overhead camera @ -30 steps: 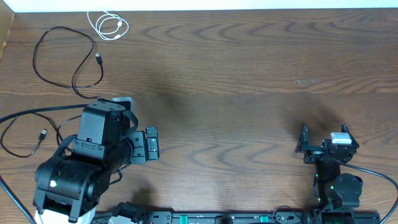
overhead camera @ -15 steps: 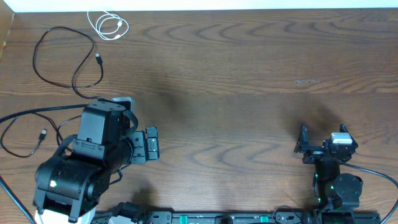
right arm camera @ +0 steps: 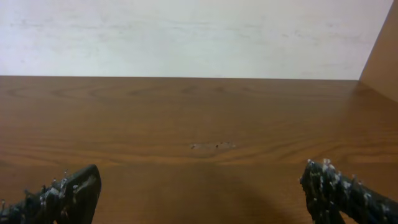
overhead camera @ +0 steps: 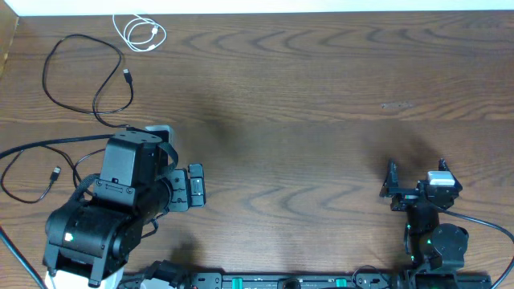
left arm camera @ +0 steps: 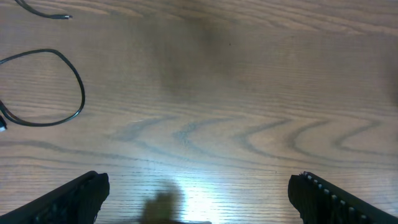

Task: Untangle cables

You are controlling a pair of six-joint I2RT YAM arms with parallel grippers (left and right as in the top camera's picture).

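Nearest, at the lower left of the overhead view, the left gripper hangs over bare table with its jaws wide apart and nothing between them (its wrist view shows only wood grain between the two fingers). At the lower right the right gripper also stands open and empty. Over the last second it has stayed still, and the left one has not stirred.

At the left edge, level with the left arm, lies one black cable, its plug lying free inside a loose curl. Whether its other end runs under the arm I cannot tell. Farther up, in the upper left, the second black cable makes an open loop that crosses no other cable. Farthest, by the top edge, the white cable sits in a small coil, well apart from both black ones.

None of the three has moved in that second. With the cables lying separate and both claws idle and away from them, the untangling looks finished, or very nearly so (the hidden stretch by the left arm is the one doubt).
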